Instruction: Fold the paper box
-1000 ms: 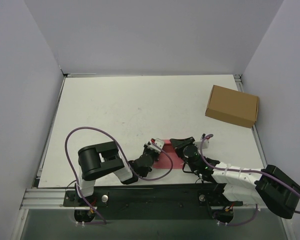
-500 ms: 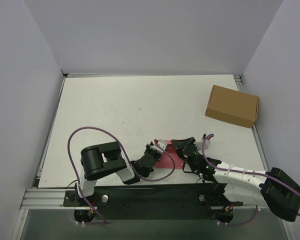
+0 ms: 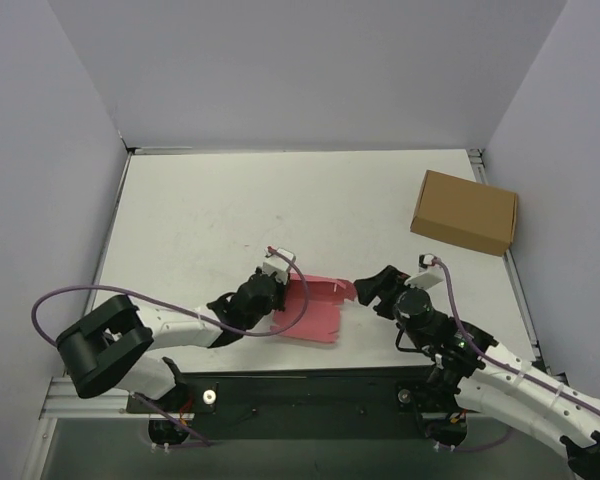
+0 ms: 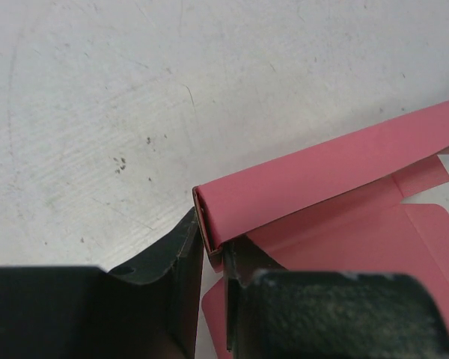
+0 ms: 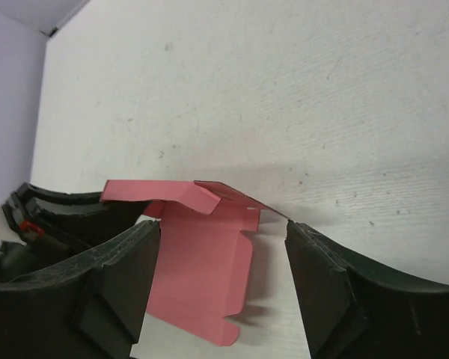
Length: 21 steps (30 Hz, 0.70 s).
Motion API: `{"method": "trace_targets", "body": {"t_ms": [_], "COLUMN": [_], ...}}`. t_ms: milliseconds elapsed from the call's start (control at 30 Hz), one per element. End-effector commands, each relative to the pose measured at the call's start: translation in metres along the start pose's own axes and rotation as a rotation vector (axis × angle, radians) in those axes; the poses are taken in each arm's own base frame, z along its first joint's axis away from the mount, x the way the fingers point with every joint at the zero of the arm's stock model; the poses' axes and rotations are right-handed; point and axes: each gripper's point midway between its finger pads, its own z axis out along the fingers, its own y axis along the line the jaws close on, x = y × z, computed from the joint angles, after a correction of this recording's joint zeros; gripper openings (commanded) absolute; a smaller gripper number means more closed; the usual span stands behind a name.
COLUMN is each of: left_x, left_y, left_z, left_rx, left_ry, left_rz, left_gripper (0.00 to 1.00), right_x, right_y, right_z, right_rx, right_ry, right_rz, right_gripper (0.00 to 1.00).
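Near edge of scuffed white tabletop, abt middle: paper box, thin pink-red card w/ cut tabs, lying partly open, one long flap folded over. Left gripper pinches that doubled edge btwn matte black jaws. Right gripper at box's right end, jaws spread wide. Farther, by right edge: plain brown cardboard box.
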Motion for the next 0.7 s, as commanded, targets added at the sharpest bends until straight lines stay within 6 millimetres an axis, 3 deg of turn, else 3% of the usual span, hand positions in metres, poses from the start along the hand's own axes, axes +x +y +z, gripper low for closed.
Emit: {"method": "trace_targets", "body": {"t_ms": [0, 100, 400, 667], "left_x": [0.03, 0.025, 0.013, 0.006], "left_y": [-0.022, -0.023, -0.014, -0.015], "left_z": [-0.029, -0.042, -0.056, -0.061], "left_rx": [0.199, 0.269, 0.298, 0.316], "left_ry": [0.222, 0.252, 0.269, 0.249], "left_rz": [-0.088, -0.128, -0.153, -0.166], "left_gripper": [0.0, 0.0, 0.0, 0.0], "right_x": [0.015, 0.024, 0.058, 0.058], "right_y": [-0.026, -0.028, 0.005, 0.012], "right_z": [-0.014, -0.017, -0.02, -0.007], "right_rx": [0.05, 0.042, -0.082, -0.022], "right_ry": [0.135, 0.207, 0.289, 0.225], "right_rz": [-0.34, -0.427, -0.605, -0.646], "right_gripper": [0.69, 0.69, 0.64, 0.58]}}
